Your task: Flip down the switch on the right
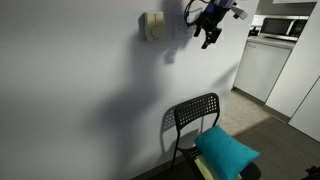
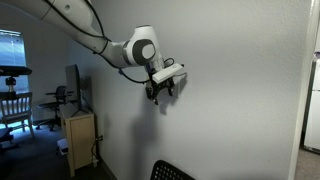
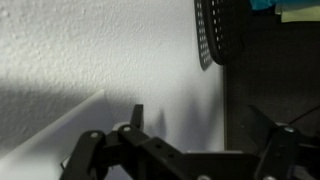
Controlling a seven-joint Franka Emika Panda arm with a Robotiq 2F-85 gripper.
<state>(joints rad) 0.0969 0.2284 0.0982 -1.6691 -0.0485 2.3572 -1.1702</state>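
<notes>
OK, we are seeing the gripper (image 1: 209, 40) hovering close against the wall (image 1: 90, 90), level with the beige box (image 1: 152, 27) and on the side of it above the chair (image 1: 195, 115). We are reading the switch (image 1: 172, 28) as the faint pale plate just beside the beige box, between it and the gripper; its toggles are too washed out to see. In the wrist view the fingers (image 3: 88, 148) are looking parted and are holding nothing, bare wall and a strip of dark floor showing between them. We are judging the fingers are pointing down, below box height, so a tip can drag the toggle downward. We cannot tell whether anything is touching the plate.
</notes>
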